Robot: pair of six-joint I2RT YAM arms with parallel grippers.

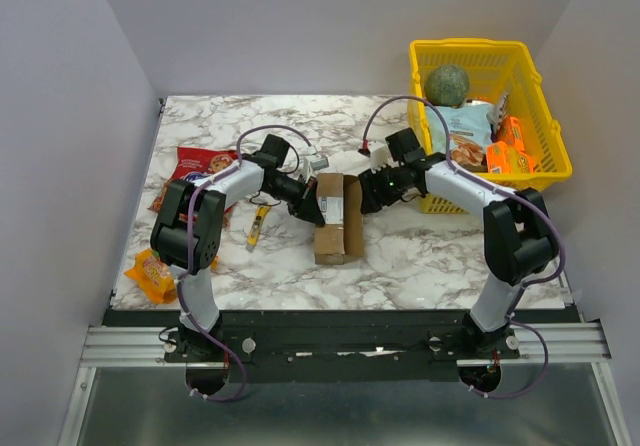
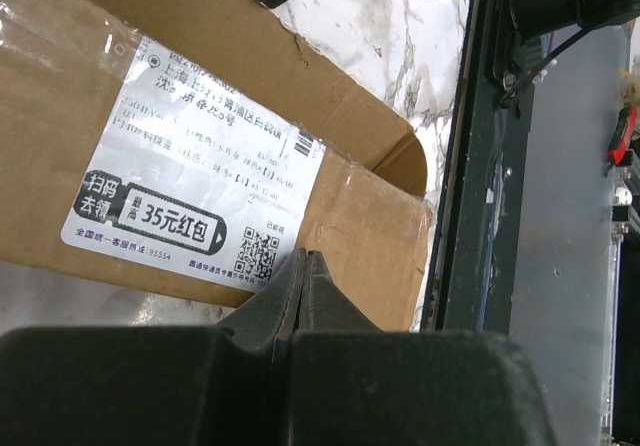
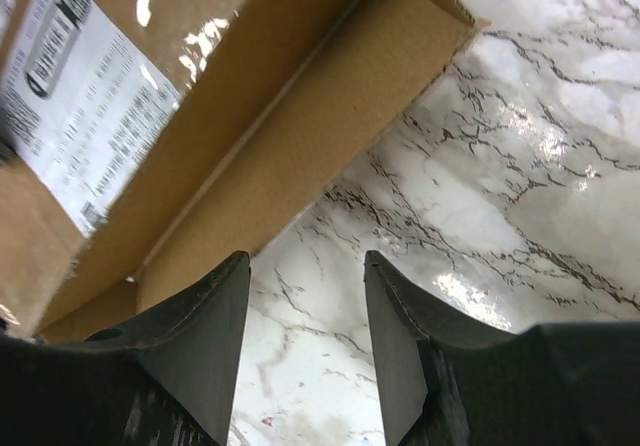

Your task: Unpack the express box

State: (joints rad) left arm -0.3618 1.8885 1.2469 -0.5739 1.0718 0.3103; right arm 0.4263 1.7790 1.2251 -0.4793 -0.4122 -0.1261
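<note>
Currently flanking the express box (image 1: 338, 221) mid-way across the table (image 1: 440, 256), left gripper (image 2: 305, 258) pinched closed by the label (image 2: 200, 181), right gripper (image 3: 305, 261) half open alongside; likely risking shoving it sideways, not lifting a flap (image 3: 330, 126).

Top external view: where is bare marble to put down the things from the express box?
Free: the far strip between red snack bag and yellow basket; the near patch right of the express box. Crowded: around the box, where the left claw and right claw meet.
</note>
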